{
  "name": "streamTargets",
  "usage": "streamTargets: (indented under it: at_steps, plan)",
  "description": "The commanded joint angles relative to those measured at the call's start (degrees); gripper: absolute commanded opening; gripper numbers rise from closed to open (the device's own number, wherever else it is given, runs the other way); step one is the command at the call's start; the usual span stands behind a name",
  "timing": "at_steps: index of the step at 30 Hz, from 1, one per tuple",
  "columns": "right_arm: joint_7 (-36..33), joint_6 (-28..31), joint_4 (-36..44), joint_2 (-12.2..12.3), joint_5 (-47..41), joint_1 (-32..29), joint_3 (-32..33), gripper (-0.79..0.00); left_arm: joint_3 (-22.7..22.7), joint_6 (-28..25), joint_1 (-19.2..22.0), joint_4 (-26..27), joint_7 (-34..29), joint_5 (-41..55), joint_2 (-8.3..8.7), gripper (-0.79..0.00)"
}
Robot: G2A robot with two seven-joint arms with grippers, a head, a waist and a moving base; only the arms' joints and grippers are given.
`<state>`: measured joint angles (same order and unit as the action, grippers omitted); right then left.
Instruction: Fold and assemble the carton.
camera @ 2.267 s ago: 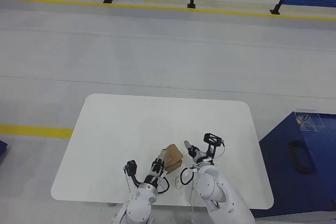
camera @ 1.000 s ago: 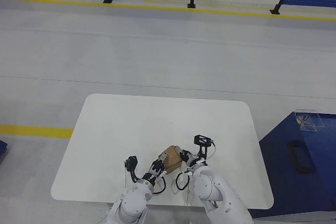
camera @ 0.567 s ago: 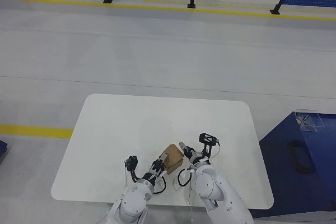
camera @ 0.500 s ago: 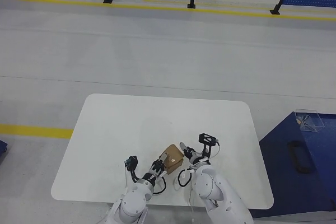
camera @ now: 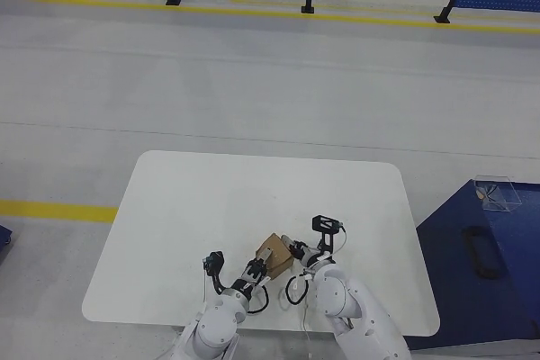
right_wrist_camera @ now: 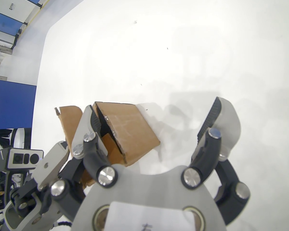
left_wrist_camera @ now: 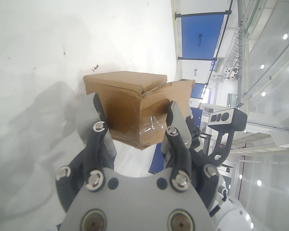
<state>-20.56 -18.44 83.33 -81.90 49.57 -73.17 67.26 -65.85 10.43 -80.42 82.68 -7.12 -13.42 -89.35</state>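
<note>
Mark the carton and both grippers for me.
carton (right_wrist_camera: 132,128), right wrist view, on its flat brown panel.
left gripper (left_wrist_camera: 134,100), left wrist view, midway between fingertips clamping the carton.
right gripper (right_wrist_camera: 153,106), right wrist view, midway between its open fingertips.

The small brown carton (camera: 274,248), partly folded with one flap sticking out, is near the front edge of the table (camera: 252,189).

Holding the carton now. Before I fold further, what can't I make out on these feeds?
- Top view: carton too small to tell which flaps are folded.
- Left wrist view: left end effector grips the carton; the near corner hides its far walls and inside.
- Right wrist view: open right end effector has one finger in front of the carton's open end; underside unseen.
</note>
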Motion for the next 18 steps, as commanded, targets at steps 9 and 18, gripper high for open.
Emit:
streamTargets:
  at_steps: [9,18]
  plan:
    - [0.4,-0.5,-1.1,-0.2,0.2,0.6,-0.7,0.000,0.9,2.2,1.3,-1.1,0.9,-0.4,-0.04,-0.394]
    - [1.1,-0.6,-0.6,-0.3,-0.8,0.5,0.3,0.000,1.6,2.8,2.0,-2.3,1.9,-0.5,-0.07,-0.397]
